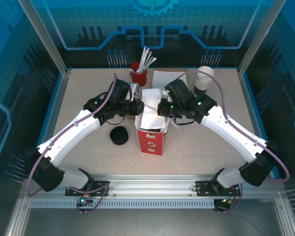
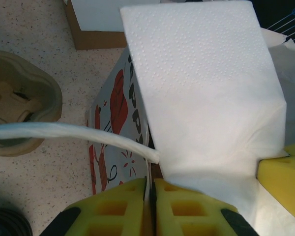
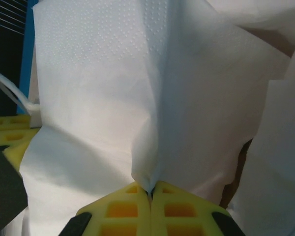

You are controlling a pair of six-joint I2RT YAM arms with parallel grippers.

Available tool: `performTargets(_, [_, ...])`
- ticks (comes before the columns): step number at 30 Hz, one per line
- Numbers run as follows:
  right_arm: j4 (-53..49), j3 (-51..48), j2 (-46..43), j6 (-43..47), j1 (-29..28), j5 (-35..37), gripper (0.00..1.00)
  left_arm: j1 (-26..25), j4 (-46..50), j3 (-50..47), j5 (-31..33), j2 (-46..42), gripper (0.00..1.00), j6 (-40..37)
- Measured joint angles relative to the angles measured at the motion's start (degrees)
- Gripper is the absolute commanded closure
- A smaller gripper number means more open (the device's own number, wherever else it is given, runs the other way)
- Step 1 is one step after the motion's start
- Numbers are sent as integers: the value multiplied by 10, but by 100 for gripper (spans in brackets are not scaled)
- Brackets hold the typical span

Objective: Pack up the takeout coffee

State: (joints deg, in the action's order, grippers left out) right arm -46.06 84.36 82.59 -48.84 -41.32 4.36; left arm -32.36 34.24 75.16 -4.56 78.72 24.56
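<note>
Left fingers [image 2: 120, 209] are at the bag's rim and right fingers [image 3: 123, 209] pinch the white napkin [image 2: 206, 88] — draped over the red-printed bag [image 1: 151, 140].

speckled table [image 1: 88, 162] | bag [image 1: 151, 140] stood mid-table | black lids [image 1: 119, 135] set beside it | red cup [image 1: 139, 74], cup stack [image 1: 204, 78] parked at back

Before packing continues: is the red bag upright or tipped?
Upright: the red bag stands on its base, with a napkin over its top.
</note>
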Motion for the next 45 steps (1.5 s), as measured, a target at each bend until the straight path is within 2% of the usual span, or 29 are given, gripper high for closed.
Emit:
performTargets(17, [-114,71,49,35,-3,47,100,0,0,0,0,0,89,7])
performTargets(41, [-195,110,70,51,-12,73,100,0,2,0,4,0,89,11])
performTargets(45, [-195,115,77,55,-16,67,95,0,4,0,4,0,90,11])
